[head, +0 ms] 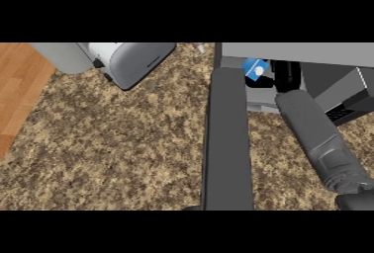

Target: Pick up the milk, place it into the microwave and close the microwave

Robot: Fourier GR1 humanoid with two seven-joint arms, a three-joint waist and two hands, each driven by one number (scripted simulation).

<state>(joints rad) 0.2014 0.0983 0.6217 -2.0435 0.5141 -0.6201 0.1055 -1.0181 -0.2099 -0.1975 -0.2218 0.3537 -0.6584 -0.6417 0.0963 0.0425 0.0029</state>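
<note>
While my right hand [286,75] reaches inside the microwave [306,52] beside the blue milk [254,68], I cannot tell whether it grips it

Open counter to the left, crowded microwave mouth to the right.

The microwave door [226,143] stands open, edge-on, splitting the speckled counter [110,148]: left of it lies a wide bare stretch, bounded only by the toaster [135,62] at the back. Right of it, the right forearm [321,143] fills the narrow lane into the microwave [306,52], where the right hand [286,76] and milk [255,68] seemingly crowd the dim cavity.
</note>
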